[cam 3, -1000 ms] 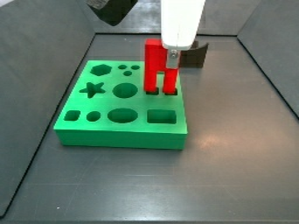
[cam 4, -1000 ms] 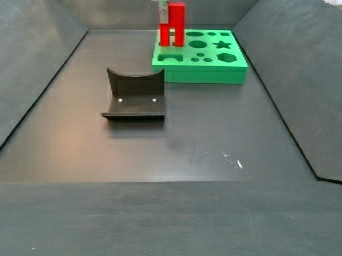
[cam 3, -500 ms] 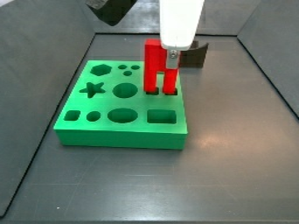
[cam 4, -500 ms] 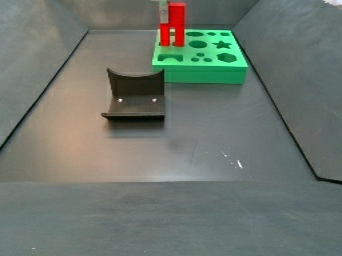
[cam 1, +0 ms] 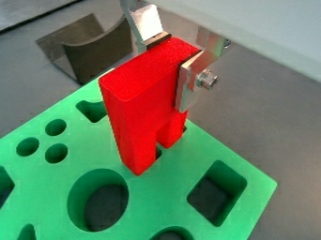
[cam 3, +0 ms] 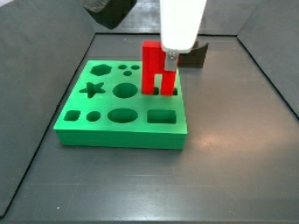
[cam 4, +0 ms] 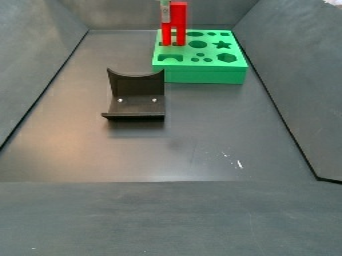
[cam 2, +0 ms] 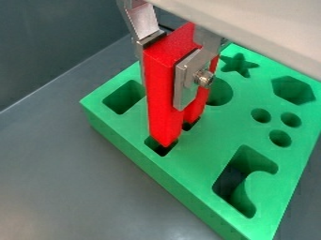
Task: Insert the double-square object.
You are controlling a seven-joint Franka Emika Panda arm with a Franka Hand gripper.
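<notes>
One piece in hand: my gripper [cam 2: 175, 64] was clamped on the double-square object [cam 2: 171, 89], a silver finger [cam 2: 190, 79] pressed flat on one red face and its partner on the opposite face.
Where the piece was: upright over the far right part of the green block [cam 3: 122, 127], its two legs at the block's top surface in a side view [cam 3: 158, 70].
Done so far: I judged the piece picked up and carried over, but not yet lined up with its slot; in a wrist view the lower end of one bar was still above the block's top, beside a dark recess [cam 2: 163, 145] near the block's corner.
Left to do: all of the red length stood proud of the block, so lining it up, pushing it down fully and letting go were not yet done.
Uncertain: how high above the block the legs were, I could not tell.
Other cut-outs: star [cam 3: 93, 88], hexagon, circles and rectangle lay empty.
Elsewhere: the dark grey curved block [cam 4: 134, 96] sat well apart on the floor.
</notes>
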